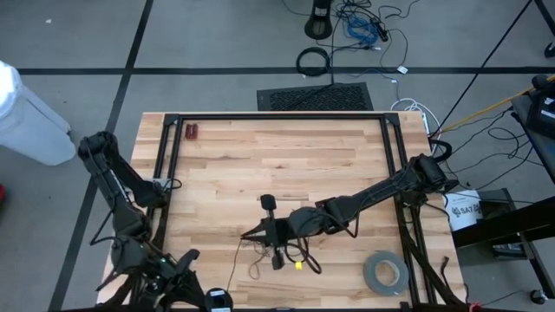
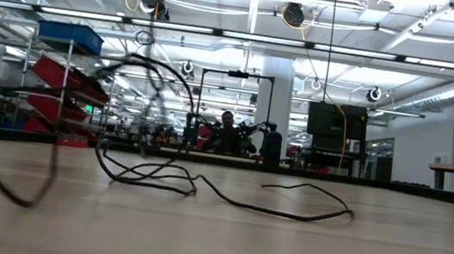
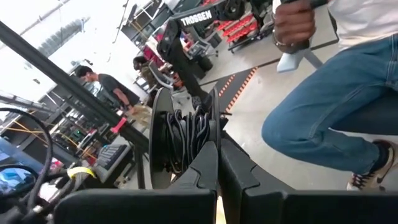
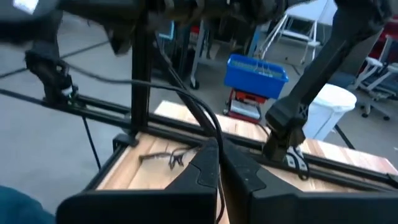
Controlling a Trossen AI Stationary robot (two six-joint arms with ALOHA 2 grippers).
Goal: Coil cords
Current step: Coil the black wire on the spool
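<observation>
The cord is thin and black. It lies in loose wiry strands point(image 1: 260, 260) on the near middle of the table. In the low view its strands point(image 2: 286, 211) rest on the wood, and one length point(image 2: 151, 74) rises out of the picture's top. My right gripper point(image 4: 219, 146) hovers above these strands point(image 1: 247, 234), shut on the cord. My left gripper point(image 1: 187, 258) is shut on a black spool wound with cord at the table's near left corner. In its wrist view the left gripper point(image 3: 217, 152) faces the room. My right gripper pinches the thin cord point(image 4: 210, 127) between its two shut fingers, at their free ends. The fingers lie about level and point toward the table's left edge. From them the cord arcs away slack and drops to the table, where the remaining length lies in loose loops.
A grey tape roll point(image 1: 386, 273) lies at the near right. A small red item point(image 1: 192, 132) is at the far left. Black frame rails point(image 1: 173, 147) edge the table. A person in jeans point(image 3: 336, 118) sits beyond it.
</observation>
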